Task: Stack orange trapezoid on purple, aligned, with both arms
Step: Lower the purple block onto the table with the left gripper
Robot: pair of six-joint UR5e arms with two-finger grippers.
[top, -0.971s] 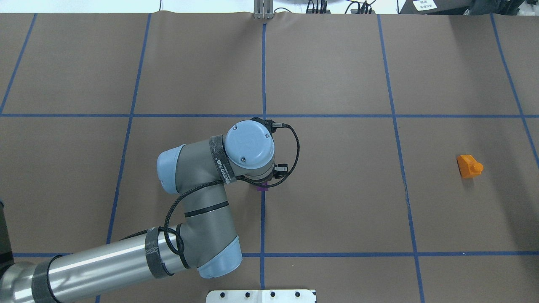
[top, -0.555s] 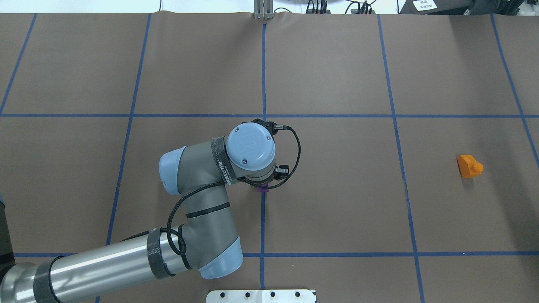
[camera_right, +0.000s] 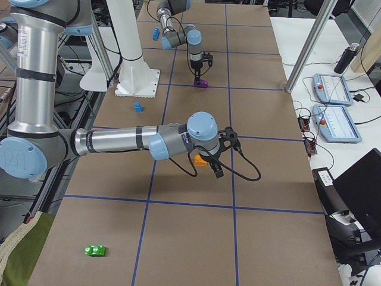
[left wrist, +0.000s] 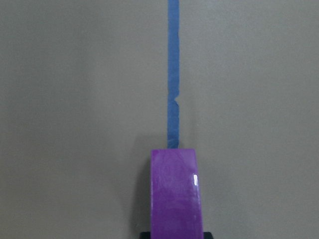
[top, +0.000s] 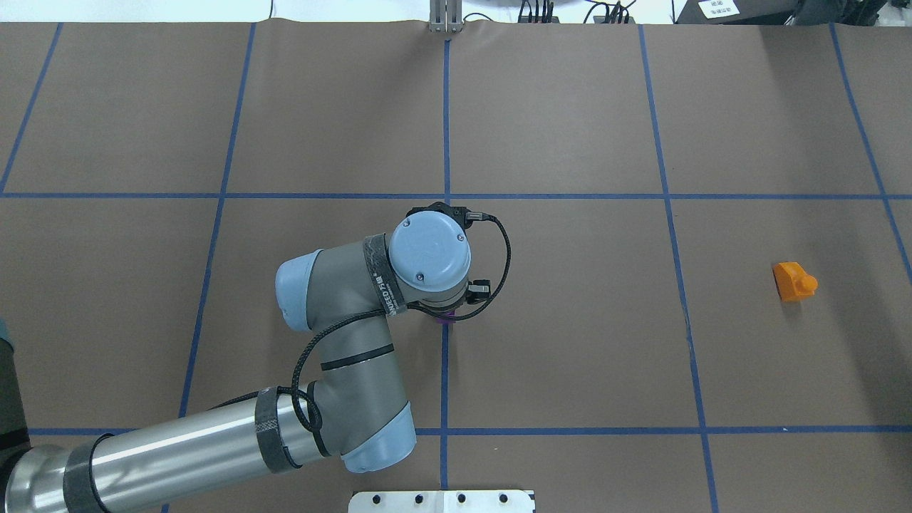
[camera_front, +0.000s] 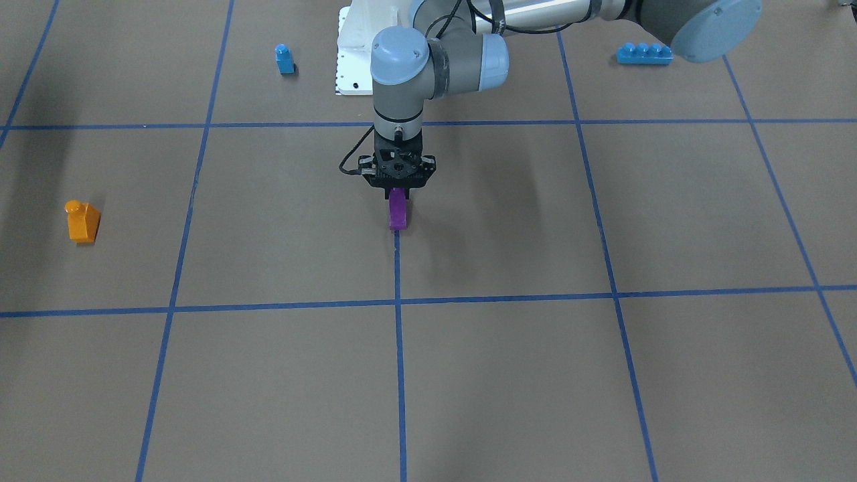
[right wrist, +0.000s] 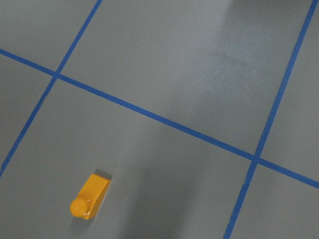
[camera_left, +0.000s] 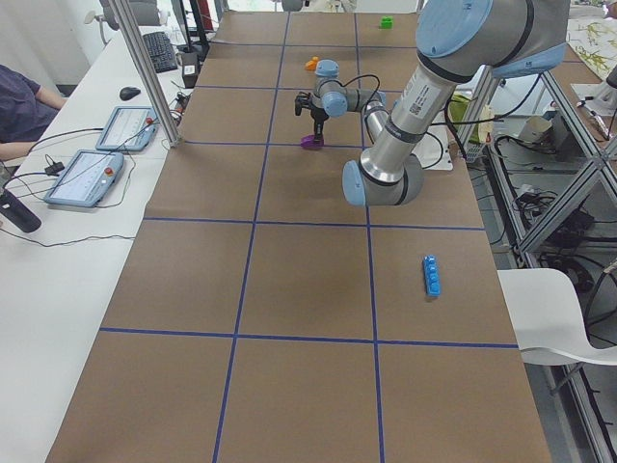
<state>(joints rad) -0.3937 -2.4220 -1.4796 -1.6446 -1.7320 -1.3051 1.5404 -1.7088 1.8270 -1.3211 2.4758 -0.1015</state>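
My left gripper (camera_front: 398,193) points straight down at the table's middle, shut on the top of the purple brick (camera_front: 398,213), which hangs over a blue tape line. In the overhead view the wrist hides most of the purple brick (top: 446,320). In the left wrist view the purple brick (left wrist: 176,191) fills the lower middle. The orange trapezoid (top: 794,281) lies alone on the table, far on my right side. It also shows in the right wrist view (right wrist: 89,196), seen from above. My right gripper (camera_right: 215,169) hovers near the orange trapezoid (camera_right: 200,159); I cannot tell whether it is open or shut.
A small blue single-stud brick (camera_front: 284,59) and a long blue four-stud brick (camera_front: 644,53) lie near the robot's white base plate (camera_front: 349,63). A green piece (camera_right: 95,250) lies at the table's right end. Operators' tablets (camera_right: 336,89) sit beyond the far edge.
My left wrist has shifted slightly to the right with the purple brick and looks a little lower. The orange trapezoid has not moved.
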